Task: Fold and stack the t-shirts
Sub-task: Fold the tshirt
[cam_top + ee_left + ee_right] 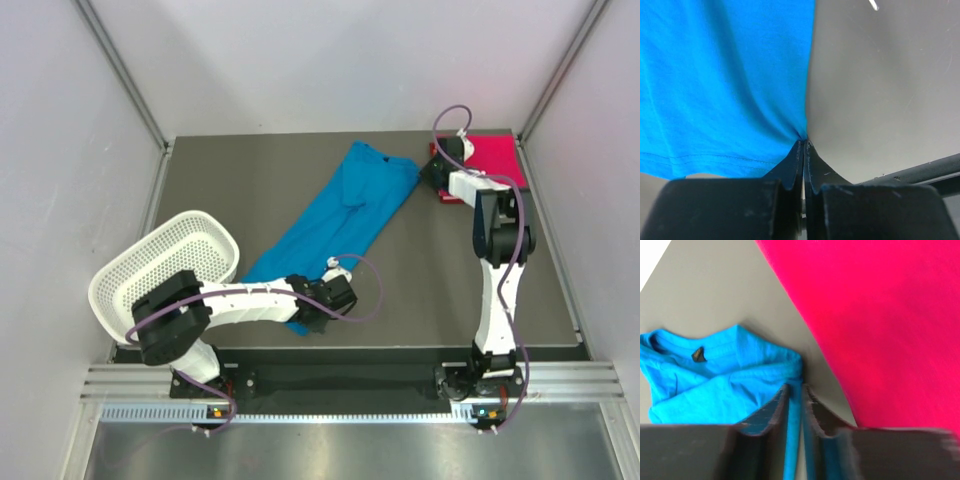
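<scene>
The bright blue t-shirt (345, 215) lies stretched out diagonally on the dark table, collar at the far end. My left gripper (318, 305) is at its near hem corner. In the left wrist view the jaws (804, 145) are shut on the edge of the blue cloth (725, 85). My right gripper (430, 175) is at the shirt's far right corner. In the right wrist view it (796, 390) is closed on a strip of the blue shirt (715, 385). The pink-red t-shirt (497, 158) lies folded flat at the far right corner, also seen in the right wrist view (880, 315).
A white mesh basket (165, 265) is tipped up at the near left, beside the left arm. White walls enclose the table on three sides. A metal rail (340, 385) runs along the near edge.
</scene>
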`<state>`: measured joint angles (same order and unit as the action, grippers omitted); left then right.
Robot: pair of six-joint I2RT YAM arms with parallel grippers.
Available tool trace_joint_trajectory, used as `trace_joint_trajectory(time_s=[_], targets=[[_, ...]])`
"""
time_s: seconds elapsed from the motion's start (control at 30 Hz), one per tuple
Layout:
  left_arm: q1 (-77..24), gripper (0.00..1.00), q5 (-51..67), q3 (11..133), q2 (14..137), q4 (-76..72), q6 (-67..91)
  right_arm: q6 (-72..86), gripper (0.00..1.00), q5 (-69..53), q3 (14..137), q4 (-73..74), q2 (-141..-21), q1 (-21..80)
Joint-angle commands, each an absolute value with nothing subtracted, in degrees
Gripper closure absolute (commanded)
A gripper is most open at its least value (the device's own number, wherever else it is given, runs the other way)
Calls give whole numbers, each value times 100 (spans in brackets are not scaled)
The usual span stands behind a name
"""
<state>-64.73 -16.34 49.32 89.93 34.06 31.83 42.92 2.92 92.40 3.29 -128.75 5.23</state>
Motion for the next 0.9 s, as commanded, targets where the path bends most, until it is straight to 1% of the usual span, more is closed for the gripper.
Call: trace_joint_trajectory(time_s=[0.0, 0.07, 0.1, 0.33, 0.47, 0.6, 0.7, 0.77, 0.87], targets=[[-6574, 100, -1319, 5009, 9202, 3103, 3287, 4193, 90, 387, 9659, 176, -13121, 545], [-6600, 100, -1169, 5080, 9220, 3024, 3340, 4140, 95, 352, 9843, 106, -13201, 536], [-6627, 100, -1134, 5158, 9246, 2963, 3375, 4105, 100, 325, 9983, 97, -13297, 519], [-6645, 100, -870, 5791, 9659, 2892, 3542, 3771, 100, 167, 10740, 62, -13763, 440], [-6645, 100, -633, 6301, 10193, 2909, 3594, 3507, 100, 79, 11187, 44, -14027, 387], [-6645, 100, -168, 7073, 10783, 2900, 3665, 3340, 100, 18, 11828, 44, -14430, 352], [-6645, 100, -62, 7644, 11231, 2962, 3700, 3234, 100, -122, 12163, 97, -14650, 325], [-6645, 100, -35, 8092, 11564, 3084, 3718, 3199, 100, -149, 12269, 88, -14713, 316], [-6645, 100, 386, 8489, 11873, 3076, 3814, 3076, 100, -141, 12445, 123, -14765, 308]])
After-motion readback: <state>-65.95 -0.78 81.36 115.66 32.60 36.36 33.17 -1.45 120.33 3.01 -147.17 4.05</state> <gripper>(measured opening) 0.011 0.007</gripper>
